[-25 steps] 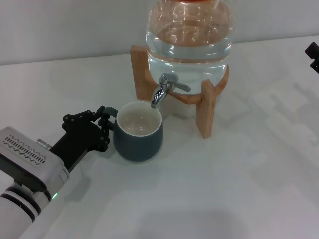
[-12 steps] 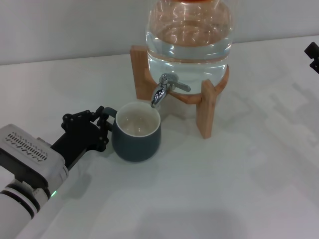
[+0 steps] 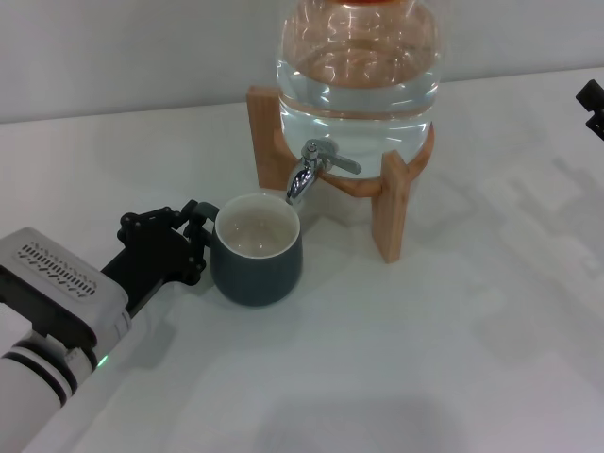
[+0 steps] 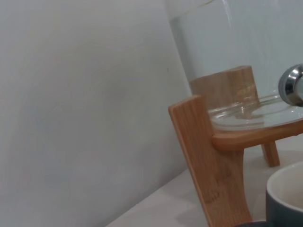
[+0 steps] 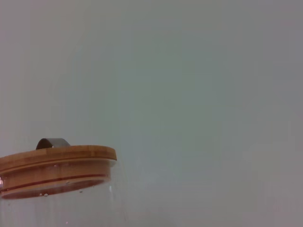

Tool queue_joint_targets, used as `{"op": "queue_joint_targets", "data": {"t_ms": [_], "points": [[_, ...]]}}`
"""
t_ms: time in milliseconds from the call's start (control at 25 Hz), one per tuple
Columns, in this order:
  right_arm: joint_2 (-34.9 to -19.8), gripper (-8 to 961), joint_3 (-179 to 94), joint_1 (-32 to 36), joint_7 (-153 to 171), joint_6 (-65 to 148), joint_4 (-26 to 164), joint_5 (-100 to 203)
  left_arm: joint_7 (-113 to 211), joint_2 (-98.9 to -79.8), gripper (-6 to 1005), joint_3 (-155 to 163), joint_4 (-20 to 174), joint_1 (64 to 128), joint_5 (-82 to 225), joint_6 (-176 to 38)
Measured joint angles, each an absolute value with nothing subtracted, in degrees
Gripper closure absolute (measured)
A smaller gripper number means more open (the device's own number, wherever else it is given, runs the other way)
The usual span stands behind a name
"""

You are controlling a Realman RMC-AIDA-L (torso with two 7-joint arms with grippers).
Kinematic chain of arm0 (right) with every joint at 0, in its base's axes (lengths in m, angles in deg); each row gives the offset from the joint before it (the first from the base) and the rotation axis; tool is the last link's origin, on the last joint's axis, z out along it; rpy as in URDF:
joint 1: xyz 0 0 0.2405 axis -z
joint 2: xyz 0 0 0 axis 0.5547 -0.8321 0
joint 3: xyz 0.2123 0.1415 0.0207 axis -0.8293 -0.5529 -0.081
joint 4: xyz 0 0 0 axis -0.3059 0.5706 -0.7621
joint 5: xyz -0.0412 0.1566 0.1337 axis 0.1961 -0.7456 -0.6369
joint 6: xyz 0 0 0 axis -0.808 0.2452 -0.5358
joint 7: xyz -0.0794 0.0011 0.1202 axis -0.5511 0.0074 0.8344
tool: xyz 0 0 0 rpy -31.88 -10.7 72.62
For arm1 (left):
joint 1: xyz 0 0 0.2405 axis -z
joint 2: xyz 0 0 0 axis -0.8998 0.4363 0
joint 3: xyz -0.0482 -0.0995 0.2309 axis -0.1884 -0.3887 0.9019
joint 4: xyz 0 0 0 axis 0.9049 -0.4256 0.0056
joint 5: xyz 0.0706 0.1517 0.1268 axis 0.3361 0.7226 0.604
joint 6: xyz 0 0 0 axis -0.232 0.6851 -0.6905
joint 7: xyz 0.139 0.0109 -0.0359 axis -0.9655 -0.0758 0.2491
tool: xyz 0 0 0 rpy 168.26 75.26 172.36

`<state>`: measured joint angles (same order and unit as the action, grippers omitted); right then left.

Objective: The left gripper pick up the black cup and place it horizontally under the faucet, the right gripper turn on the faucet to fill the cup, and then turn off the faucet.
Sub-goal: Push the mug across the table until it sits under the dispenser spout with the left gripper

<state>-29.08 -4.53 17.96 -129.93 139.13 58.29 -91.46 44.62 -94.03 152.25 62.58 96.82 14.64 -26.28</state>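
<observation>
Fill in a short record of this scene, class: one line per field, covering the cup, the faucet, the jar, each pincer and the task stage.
Cup: dark teal cup upright on the white table, cream inside, no water visible
Faucet: faucet, spout over the cup's far rim, no stream visible
Jar: clear glass jar of water on a wooden stand
Left pincer: left gripper at the cup's handle side, closed on it
Right pincer: right gripper at the head view's right edge, far from the faucet
Stage: cup placed, faucet not yet turned
</observation>
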Motion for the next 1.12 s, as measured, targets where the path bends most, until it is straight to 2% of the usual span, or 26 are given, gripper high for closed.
{"op": "queue_joint_targets", "data": {"t_ms": [640,1120], "points": [[-29.08,109,-4.5,18.0,-129.9,139.1,57.7,-91.5,44.9,-94.04,836,152.0,62.5,97.0,14.8,-26.7],[-29.08,110,-4.4,18.0,-129.8,139.1,57.7,-91.5,45.8,-94.0,667,151.8,62.5,97.1,14.5,-27.9]]}}
